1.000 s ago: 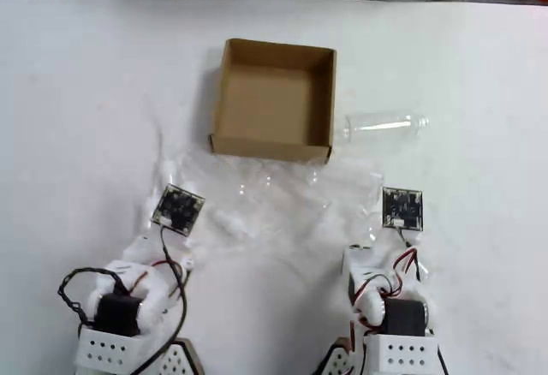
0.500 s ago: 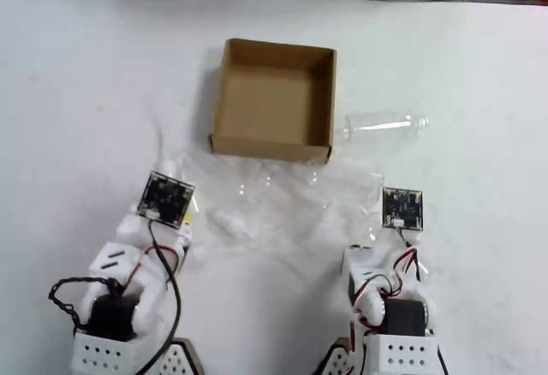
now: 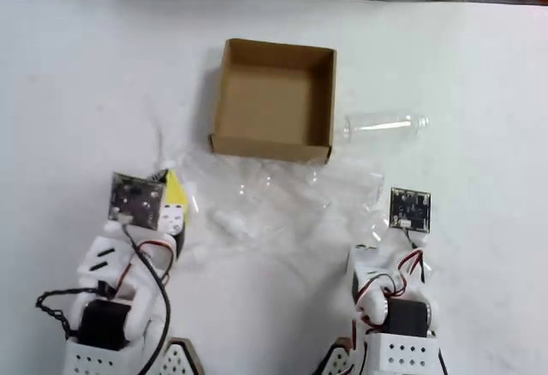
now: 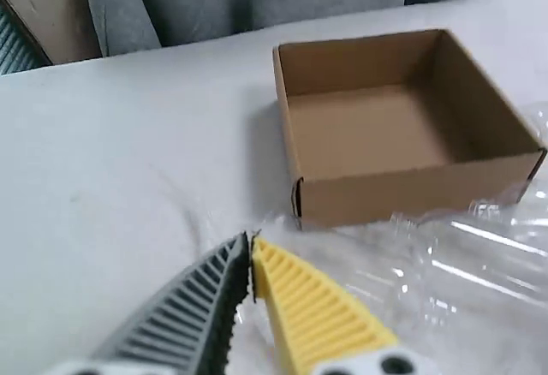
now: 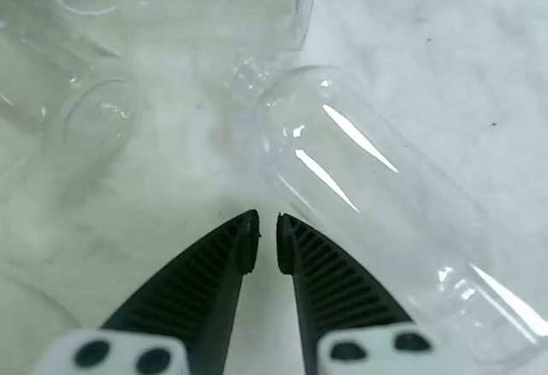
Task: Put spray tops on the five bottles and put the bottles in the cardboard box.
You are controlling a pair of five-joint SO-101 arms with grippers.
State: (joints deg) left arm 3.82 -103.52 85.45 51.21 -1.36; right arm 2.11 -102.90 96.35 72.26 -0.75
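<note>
Box sits open on the counter, with one bottle lying at its 3 o'clock. Left end effector is closed tight, holding nothing. Right end effector is almost closed, empty too.

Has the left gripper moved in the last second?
Yes. The left gripper has moved forward, toward the box and its near left corner.

Clear bottles blur together (count unclear).
</note>
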